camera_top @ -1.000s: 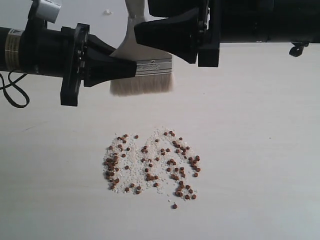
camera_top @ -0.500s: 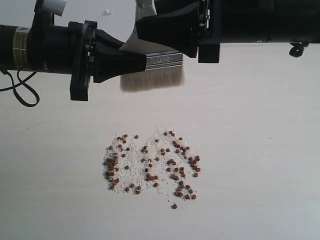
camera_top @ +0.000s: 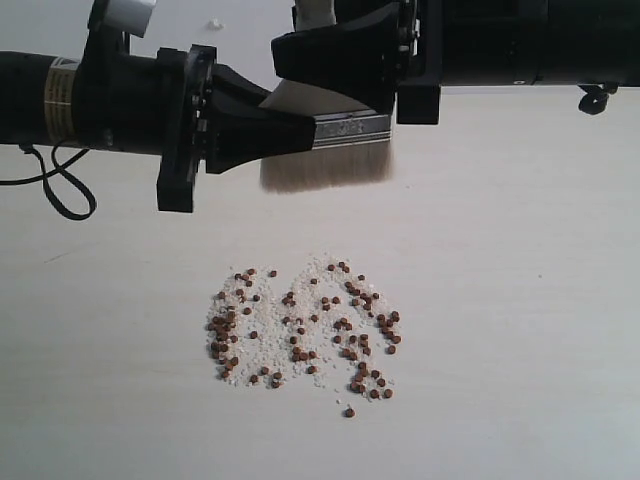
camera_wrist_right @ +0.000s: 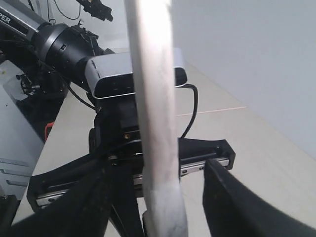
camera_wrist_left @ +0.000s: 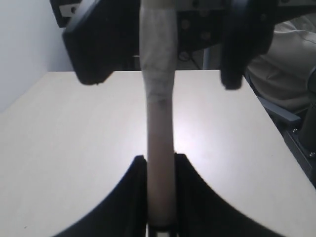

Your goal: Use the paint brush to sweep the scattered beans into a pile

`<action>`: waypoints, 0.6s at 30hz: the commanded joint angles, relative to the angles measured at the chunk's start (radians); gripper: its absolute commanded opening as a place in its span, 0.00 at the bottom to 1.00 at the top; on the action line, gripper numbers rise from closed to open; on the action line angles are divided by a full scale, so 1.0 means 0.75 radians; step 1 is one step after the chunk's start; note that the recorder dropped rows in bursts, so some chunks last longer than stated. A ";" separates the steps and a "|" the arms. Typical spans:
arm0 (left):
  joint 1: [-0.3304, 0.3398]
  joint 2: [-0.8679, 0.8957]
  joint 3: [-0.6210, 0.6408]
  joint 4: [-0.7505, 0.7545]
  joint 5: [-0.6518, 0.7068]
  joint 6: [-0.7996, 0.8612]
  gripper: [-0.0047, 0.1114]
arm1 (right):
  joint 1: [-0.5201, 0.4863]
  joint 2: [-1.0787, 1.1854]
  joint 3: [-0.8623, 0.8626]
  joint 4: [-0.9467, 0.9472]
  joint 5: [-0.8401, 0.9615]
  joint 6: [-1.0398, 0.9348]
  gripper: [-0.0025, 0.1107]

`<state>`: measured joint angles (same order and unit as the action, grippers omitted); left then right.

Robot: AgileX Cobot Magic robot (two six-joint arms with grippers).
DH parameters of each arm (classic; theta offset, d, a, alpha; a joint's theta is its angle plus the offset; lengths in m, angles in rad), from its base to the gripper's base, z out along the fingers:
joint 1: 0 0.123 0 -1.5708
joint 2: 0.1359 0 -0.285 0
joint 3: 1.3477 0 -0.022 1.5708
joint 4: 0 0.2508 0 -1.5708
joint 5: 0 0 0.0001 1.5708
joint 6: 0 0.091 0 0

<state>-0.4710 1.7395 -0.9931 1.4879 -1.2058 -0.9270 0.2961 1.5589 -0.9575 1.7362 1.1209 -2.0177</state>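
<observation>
The left gripper (camera_wrist_left: 159,163) clamps the flat brush (camera_top: 350,128) at its silver ferrule. The right gripper's (camera_wrist_right: 158,163) jaws loosely straddle the pale wooden handle. Tiny round reddish-brown beans (camera_top: 300,330) lie among whitish crumbs (camera_top: 318,268), apart from the off-white bristles.

I am wearing matte black along both arms. My left arm (camera_top: 100,95) is showing a round barrel banded by a pale printed label (camera_top: 60,98), a white cap (camera_top: 128,14) beside it and a thin black cable (camera_top: 68,195) looping off it. My left fingers (camera_top: 265,130) are tapering into blunt wedges (my right fingers (camera_top: 335,60) too, off a boxier right arm (camera_top: 520,45)). A silver-grey camera box (camera_wrist_right: 111,76) is sitting on my left wrist.
</observation>
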 commanded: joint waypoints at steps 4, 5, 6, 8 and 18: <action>-0.007 -0.001 -0.008 -0.037 -0.020 0.010 0.04 | 0.001 0.001 -0.008 0.011 -0.063 0.024 0.06; -0.007 -0.001 -0.008 -0.040 -0.020 0.009 0.04 | 0.001 0.001 -0.008 0.011 -0.085 0.044 0.02; -0.007 -0.001 -0.008 -0.043 -0.020 0.009 0.04 | 0.001 0.001 -0.008 0.011 -0.098 0.047 0.02; -0.007 -0.001 -0.008 -0.045 -0.020 0.013 0.04 | 0.001 0.001 -0.008 0.011 -0.113 0.050 0.02; -0.007 -0.001 -0.008 -0.087 -0.020 0.126 0.56 | 0.001 0.001 -0.008 0.011 -0.135 0.053 0.02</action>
<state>-0.4710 1.7425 -0.9931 1.4683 -1.2047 -0.8445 0.3001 1.5589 -0.9575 1.7295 1.0571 -1.9867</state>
